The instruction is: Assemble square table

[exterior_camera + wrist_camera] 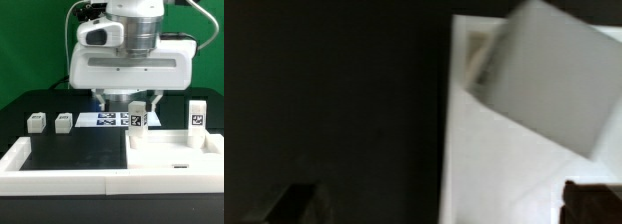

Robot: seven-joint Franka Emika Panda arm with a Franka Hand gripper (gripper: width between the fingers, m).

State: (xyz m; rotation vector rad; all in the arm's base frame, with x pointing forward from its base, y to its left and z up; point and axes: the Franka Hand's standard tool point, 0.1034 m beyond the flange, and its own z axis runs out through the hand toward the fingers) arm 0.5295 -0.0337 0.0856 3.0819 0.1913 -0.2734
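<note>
Your smooth white slab lies flat at the exterior view's right, its edges square to the rim wall beside it. Matte black table lies open to its left. One blocky leg stands upright at its back corner, and another leg stands further right. The gripper hangs above them with its jaws spread wide, pinching nothing.

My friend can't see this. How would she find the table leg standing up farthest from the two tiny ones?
Find the big white square slab on the exterior view's right. At its back corner, farthest to that side, stands a tall white leg with a tag on its front. The other tall leg stands by the marker board; this one stands alone.
</note>
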